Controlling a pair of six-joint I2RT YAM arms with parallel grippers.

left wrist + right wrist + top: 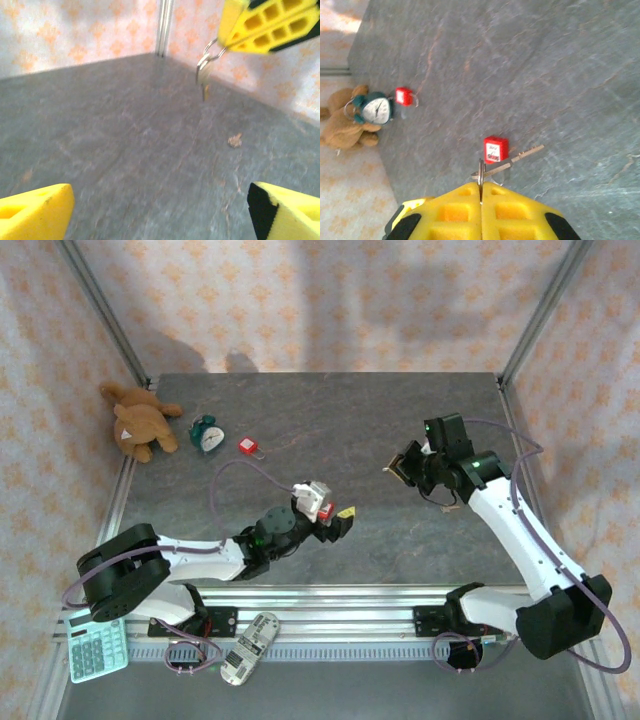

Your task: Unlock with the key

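Right claw [481, 186] is pressed together on the key ring [212, 50]. The key [204, 76] hangs below it, long axis near vertical, clear of the worktop [330, 410]. A red padlock [496, 149] lies on the worktop, left of that claw and toward the bases, just beside the left claw [342, 521], which is spread wide with nothing between its jaws. Left arm is nearer the lock, lying low and stretched rightward. Right arm is raised, elbow bent, claw aimed left. A second red padlock [249, 447] sits well apart.
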